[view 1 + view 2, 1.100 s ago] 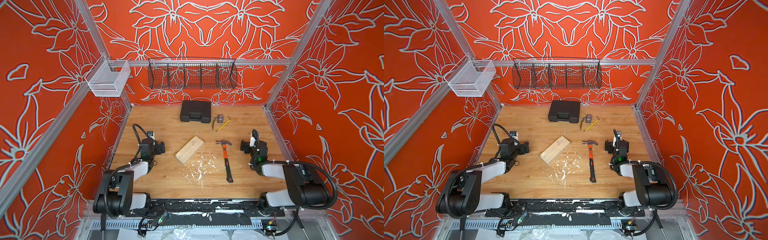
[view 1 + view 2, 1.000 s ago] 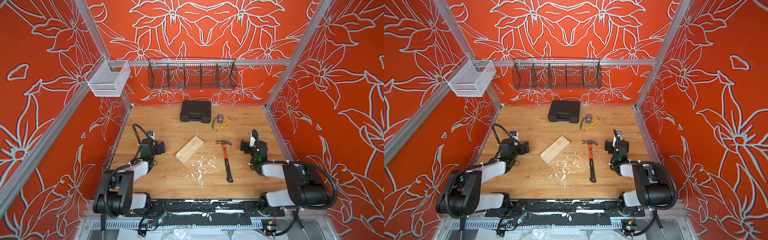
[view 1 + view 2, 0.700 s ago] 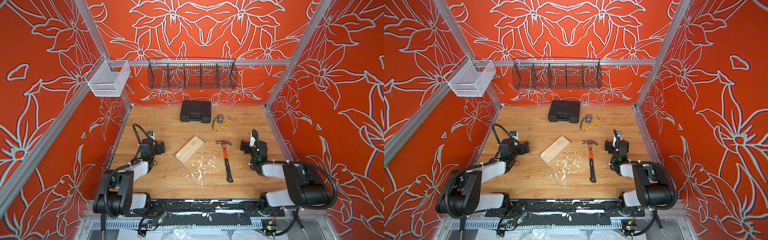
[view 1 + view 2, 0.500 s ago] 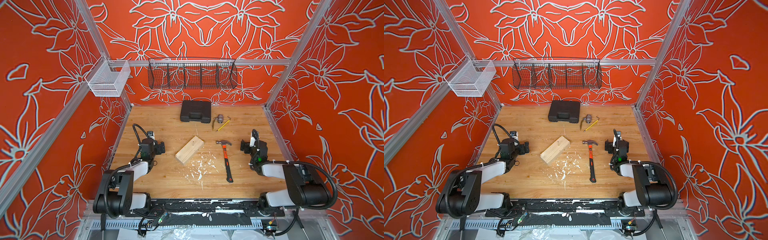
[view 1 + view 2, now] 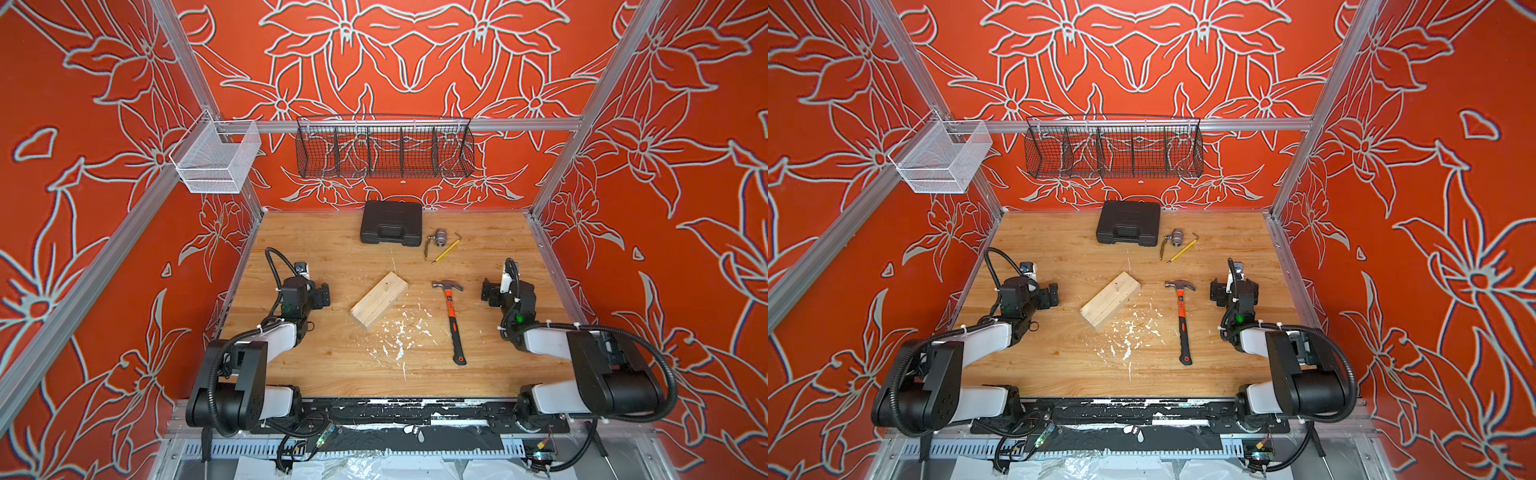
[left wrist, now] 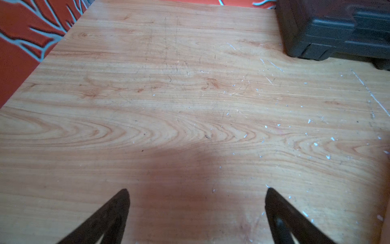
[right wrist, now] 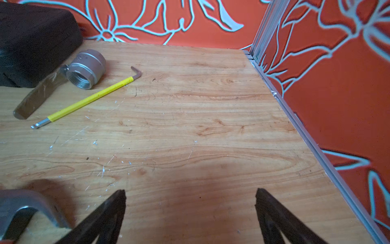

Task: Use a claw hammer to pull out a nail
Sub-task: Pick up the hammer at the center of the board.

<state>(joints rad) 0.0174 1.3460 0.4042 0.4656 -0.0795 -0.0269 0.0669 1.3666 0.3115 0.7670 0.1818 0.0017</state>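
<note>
In both top views nothing has moved: the claw hammer (image 5: 451, 311) lies untouched on the surface (image 5: 332, 357), and the nail (image 5: 1116, 286) appears to stand in the wood block (image 5: 379, 300) beside it.

Left wrist view: the left tool (image 6: 196, 192) is spread wide and empty.

Right wrist view: the right tool (image 7: 191, 193) is equally wide, just beside the hammer's head. The pickup is not yet begun.

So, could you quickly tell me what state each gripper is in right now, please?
Left gripper: open, holding nothing.
Right gripper: open, holding nothing.
</note>
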